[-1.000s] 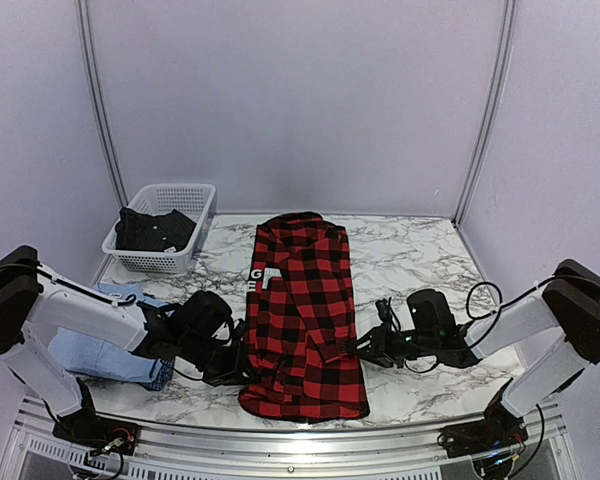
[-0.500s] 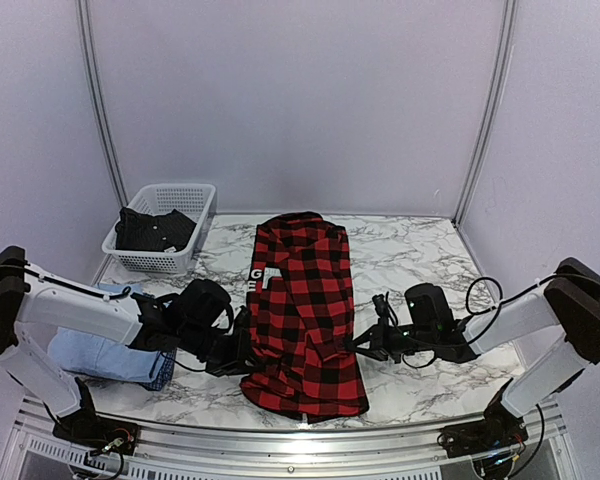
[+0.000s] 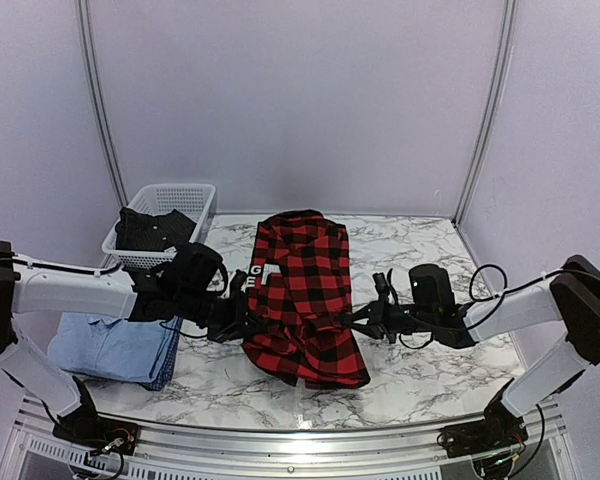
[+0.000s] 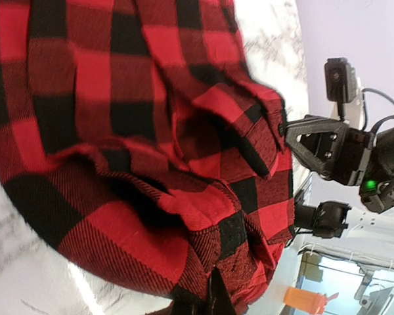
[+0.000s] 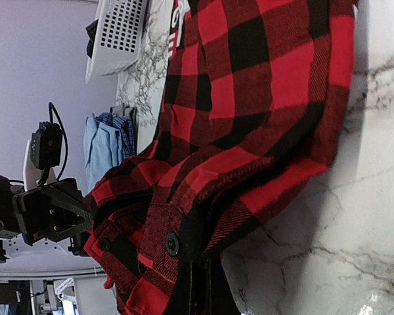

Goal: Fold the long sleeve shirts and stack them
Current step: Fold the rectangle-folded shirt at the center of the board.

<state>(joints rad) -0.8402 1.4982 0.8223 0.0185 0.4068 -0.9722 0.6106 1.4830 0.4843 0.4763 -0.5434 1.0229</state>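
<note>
Left gripper (image 3: 244,322): jaws clamped on the near left edge of the flannel shirt (image 3: 305,290). Right gripper (image 3: 361,323): jaws pinched on the near right edge, beside a dark button (image 5: 173,243). Between the jaws the shirt is held up at both sides, middle sagging toward the marble table (image 3: 420,250); thick woven check, limp, bunched in soft folds.

Judged step: hem-to-collar fold. Next move needs both grips carried level away from the bases, then laid flat.

Outward of the left jaws: light blue shirt (image 3: 105,345), smooth, a flat folded-looking pile. Beyond it, rigid mesh basket (image 3: 170,187)
</note>
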